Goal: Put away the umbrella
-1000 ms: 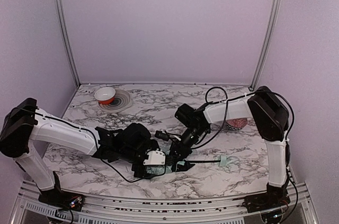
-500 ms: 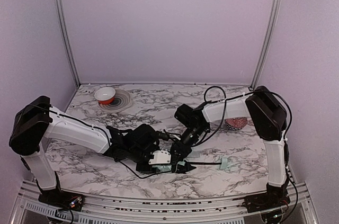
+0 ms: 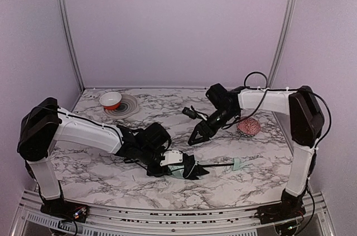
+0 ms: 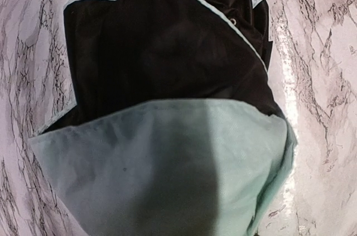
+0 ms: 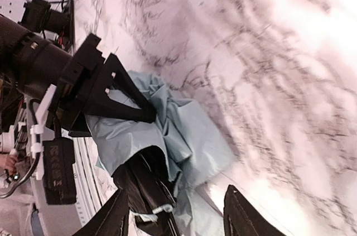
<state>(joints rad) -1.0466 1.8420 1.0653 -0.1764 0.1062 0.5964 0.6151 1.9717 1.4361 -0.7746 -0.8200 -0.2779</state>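
Observation:
The umbrella (image 3: 192, 169) lies folded near the table's front edge. Its slim black shaft (image 3: 218, 164) runs right to a pale green handle (image 3: 240, 164). My left gripper (image 3: 177, 164) sits low on the canopy's left end, shut on the bunched fabric. In the left wrist view the mint and black canopy (image 4: 167, 174) fills the frame and hides the fingers. My right gripper (image 3: 196, 137) hangs open above the table, behind the umbrella and clear of it. The right wrist view looks down between the spread fingers (image 5: 178, 219) at the canopy (image 5: 189, 130) and the left gripper's black fingers (image 5: 120, 102).
A pink patterned round lump (image 3: 249, 126) lies at the right, under the right forearm. A red-and-white bowl (image 3: 110, 100) stands on a ringed plate (image 3: 129, 106) at the back left. A metal rail (image 3: 167, 213) runs along the near edge.
The right gripper has let go of the umbrella, opened, and pulled up and back to the right. The left gripper has closed on the canopy.

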